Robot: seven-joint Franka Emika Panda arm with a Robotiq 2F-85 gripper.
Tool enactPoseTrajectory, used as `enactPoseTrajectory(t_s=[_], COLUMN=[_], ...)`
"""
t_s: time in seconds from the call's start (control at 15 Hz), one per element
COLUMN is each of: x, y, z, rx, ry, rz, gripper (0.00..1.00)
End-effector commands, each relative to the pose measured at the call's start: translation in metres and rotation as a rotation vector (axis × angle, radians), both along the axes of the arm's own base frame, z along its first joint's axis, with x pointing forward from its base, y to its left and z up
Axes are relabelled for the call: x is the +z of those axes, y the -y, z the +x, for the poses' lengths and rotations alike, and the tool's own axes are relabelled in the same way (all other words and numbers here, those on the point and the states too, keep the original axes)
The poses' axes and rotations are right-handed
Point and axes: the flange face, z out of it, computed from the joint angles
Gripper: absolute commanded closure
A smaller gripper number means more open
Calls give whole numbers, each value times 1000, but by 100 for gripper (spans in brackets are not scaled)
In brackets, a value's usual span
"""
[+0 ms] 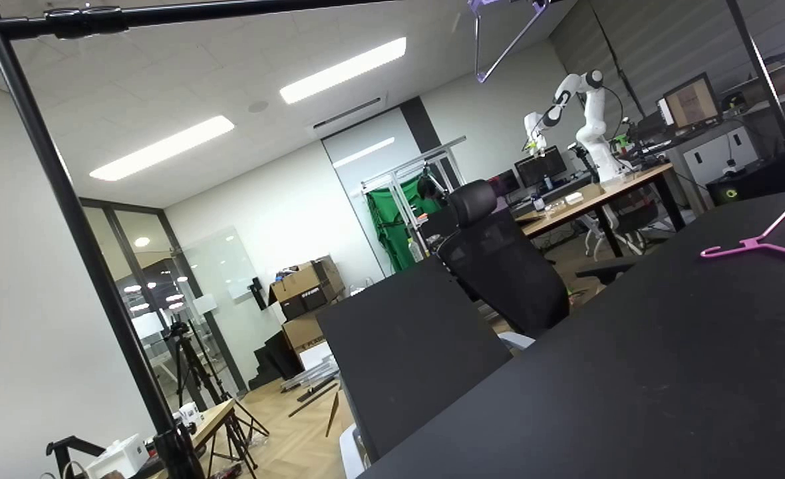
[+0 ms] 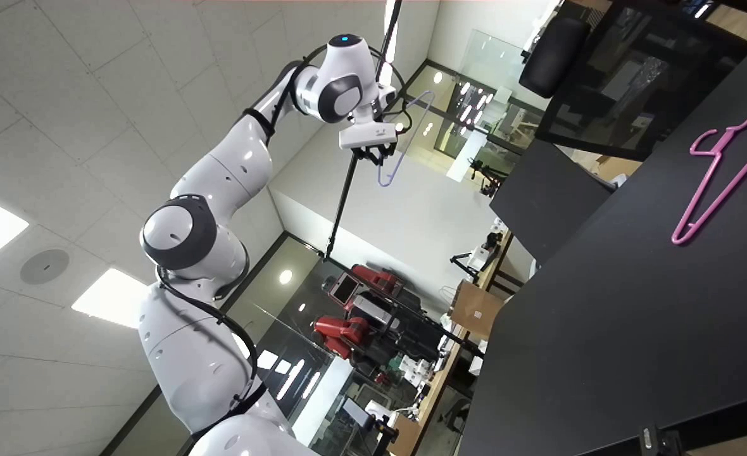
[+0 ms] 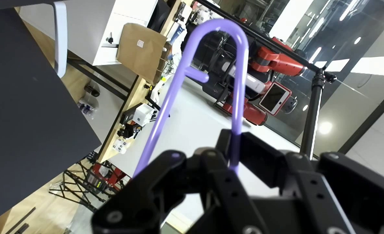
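The hand (image 3: 233,146) is clamped on one bar of the purple hanger (image 3: 241,81), whose rounded end points out ahead of the hand, long axis slanting back past it.

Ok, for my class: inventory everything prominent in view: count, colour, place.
Table: 1, black, foreground
Clothes hanger: 1, purple, in the gripper
Second clothes hanger: 1, pink, on the table
Mesh office chair: 1, black, beside the table
Poles: at least 3, black, framing an exterior view
Cardboard boxes: at least 2, brown, background
Two-armed robot: 1, red and black, background
Distant robot arm: 1, white, background
Gripper: 1, black, closed on the purple hanger
Robot arm: 1, white, bearing the gripper
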Motion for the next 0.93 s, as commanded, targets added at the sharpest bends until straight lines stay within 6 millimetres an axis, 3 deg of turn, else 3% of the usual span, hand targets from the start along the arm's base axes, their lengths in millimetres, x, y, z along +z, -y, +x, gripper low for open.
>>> enactPoseTrajectory(t_s=[0.0, 0.07, 0.53, 0.87], x=[1, 2, 5, 21], y=[1, 0, 0, 9], z=[0, 3, 25, 33], rx=[1, -3, 15, 13], ry=[0, 7, 75, 109], rz=[0, -7, 14, 28], gripper=[84, 96, 96, 96])
